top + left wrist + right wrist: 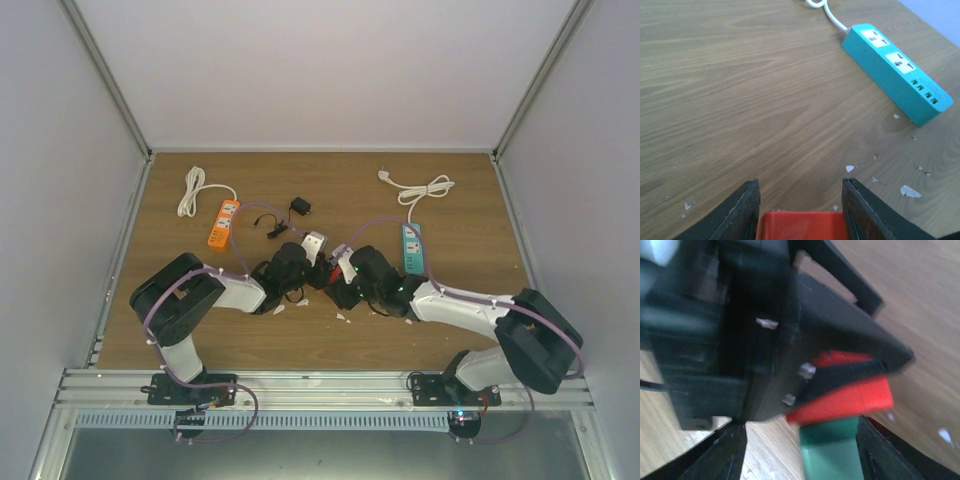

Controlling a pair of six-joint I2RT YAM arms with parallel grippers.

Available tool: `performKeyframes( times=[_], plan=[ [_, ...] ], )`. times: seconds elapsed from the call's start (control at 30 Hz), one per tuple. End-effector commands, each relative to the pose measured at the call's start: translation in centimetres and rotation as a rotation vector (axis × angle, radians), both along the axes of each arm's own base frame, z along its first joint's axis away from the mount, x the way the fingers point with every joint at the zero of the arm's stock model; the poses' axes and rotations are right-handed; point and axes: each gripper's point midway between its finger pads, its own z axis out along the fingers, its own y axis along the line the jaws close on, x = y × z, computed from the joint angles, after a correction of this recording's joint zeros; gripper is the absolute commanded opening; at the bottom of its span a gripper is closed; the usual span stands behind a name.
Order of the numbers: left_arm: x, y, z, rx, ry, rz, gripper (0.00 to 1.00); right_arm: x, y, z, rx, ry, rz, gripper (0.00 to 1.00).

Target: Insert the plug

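The two arms meet over the middle of the table. My left gripper is shut on a red block that fills the gap between its fingers. In the right wrist view that red block sits in the left gripper's black fingers, with a green block butted against it. My right gripper is open around the green block, which lies against the right finger with a gap on the left. Which piece is the plug I cannot tell. From above, the left gripper and right gripper nearly touch.
A teal power strip with a white cord lies right of centre; the strip also shows in the left wrist view. An orange power strip with a white cord lies at the back left. A black adapter is behind the grippers. White flecks dot the wood.
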Motion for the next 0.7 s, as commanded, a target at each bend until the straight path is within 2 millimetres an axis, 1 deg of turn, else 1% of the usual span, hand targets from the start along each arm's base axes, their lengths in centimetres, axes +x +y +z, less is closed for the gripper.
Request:
performKeyframes(
  times=[0.0, 0.03, 0.1, 0.2, 0.23, 0.3, 0.4, 0.53, 0.6, 0.67],
  plan=[
    [-7.4, 0.3, -8.5, 0.19, 0.308, -0.182, 0.47, 1.4, 6.0, 16.9, 0.464, -0.407, 0.131, 0.69],
    [-7.2, 0.3, -8.4, 0.19, 0.307, -0.179, 0.47, 1.3, 5.7, 17.2, 0.467, -0.413, 0.126, 0.75],
    [-7.1, 0.3, -8.4, 0.19, 0.305, -0.173, 0.47, 1.0, 5.0, 17.7, 0.474, -0.425, 0.115, 0.84],
    [-6.6, 0.3, -7.8, 0.189, 0.29, -0.166, 0.47, 0.5, 3.9, 18.0, 0.481, -0.432, 0.092, 0.96],
    [-6.4, 0.4, -7.6, 0.191, 0.281, -0.163, 0.48, 0.3, 3.5, 17.9, 0.482, -0.433, 0.083, 0.99],
    [-5.9, 0.6, -6.9, 0.193, 0.265, -0.149, 0.52, 0.0, 2.9, 17.6, 0.481, -0.431, 0.072, 1.0],
    [-4.6, 1.0, -4.7, 0.168, 0.227, -0.124, 0.55, -0.5, 1.9, 16.7, 0.477, -0.422, 0.049, 1.0],
    [-3.2, 1.7, -0.4, 0.11, 0.155, -0.11, 0.57, -1.5, 0.4, 15.9, 0.492, -0.419, 0.032, 1.0],
    [-2.5, 2.1, 1.8, 0.093, 0.115, -0.092, 0.63, -2.2, -0.5, 15.5, 0.505, -0.422, 0.024, 1.0],
    [-1.7, 2.6, 3.8, 0.08, 0.08, -0.063, 0.71, -2.7, -1.3, 15.1, 0.516, -0.421, 0.009, 1.0]
  ],
)
